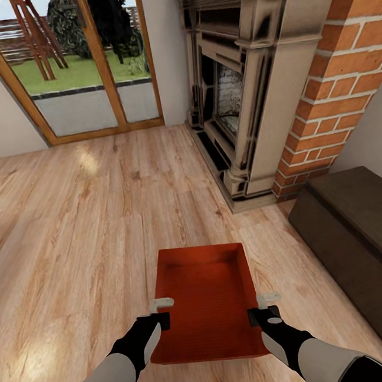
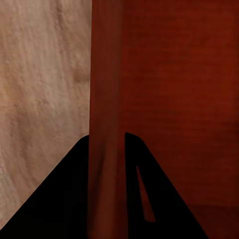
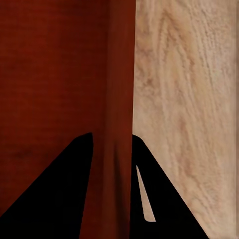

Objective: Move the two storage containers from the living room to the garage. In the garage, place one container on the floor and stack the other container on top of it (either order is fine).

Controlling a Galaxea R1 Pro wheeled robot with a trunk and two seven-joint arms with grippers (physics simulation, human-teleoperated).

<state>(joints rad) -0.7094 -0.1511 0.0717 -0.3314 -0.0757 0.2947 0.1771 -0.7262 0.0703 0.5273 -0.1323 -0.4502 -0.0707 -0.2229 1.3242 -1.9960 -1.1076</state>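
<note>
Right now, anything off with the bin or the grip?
Nothing stands out. The orange-red bin sits level and empty, held by both side walls: left gripper on one, right gripper on the other, each wall pinched between the fingers. No visible damage or spill on the wood floor.

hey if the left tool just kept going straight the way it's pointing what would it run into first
The left tool already straddles the storage container's side wall, so pushing on would drive further down that wall, probably toward the wood floor.

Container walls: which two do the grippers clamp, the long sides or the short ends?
The long side walls of the storage container: left gripper on one, right gripper opposite.
</note>
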